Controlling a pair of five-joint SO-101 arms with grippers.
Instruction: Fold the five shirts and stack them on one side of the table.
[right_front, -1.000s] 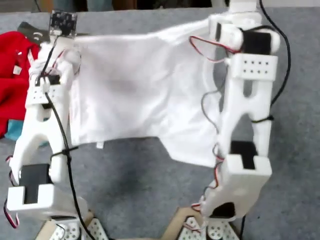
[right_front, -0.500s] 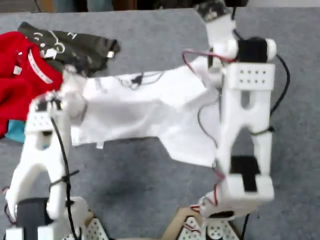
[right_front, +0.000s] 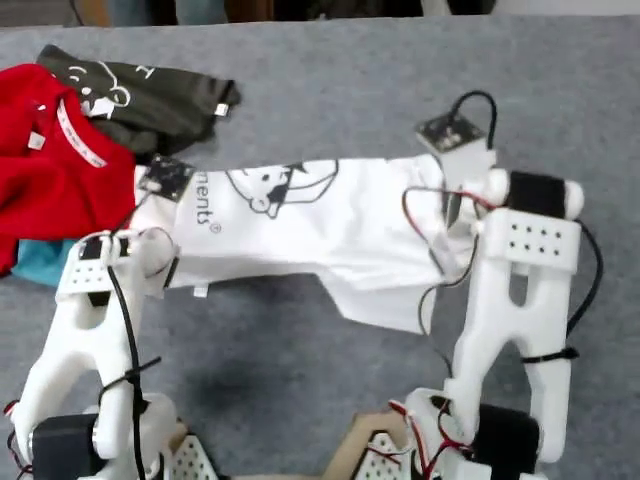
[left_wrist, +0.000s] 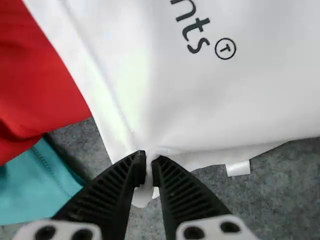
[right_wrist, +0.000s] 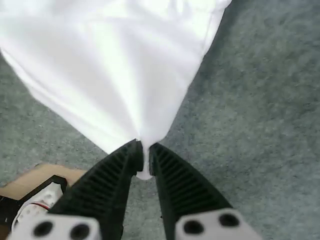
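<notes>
Folding step: white printed cotton shirt (right_front: 330, 225) being folded in half in middle of grey felt table (right_front: 280, 390). Left gripper (left_wrist: 147, 161) and right gripper (right_wrist: 143, 151) each clamped tight on an opposite shirt edge. Next, by judgement: laying both pinched edges down evenly, then releasing.

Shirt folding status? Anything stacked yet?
Done: nothing looks fully folded or stacked. In hand: the white shirt, being folded in half on the table, with the left gripper and right gripper each shut on an edge of it. Left: folding it the rest of the way, then the red shirt, dark shirt and teal shirt, heaped loose by the left arm.
</notes>
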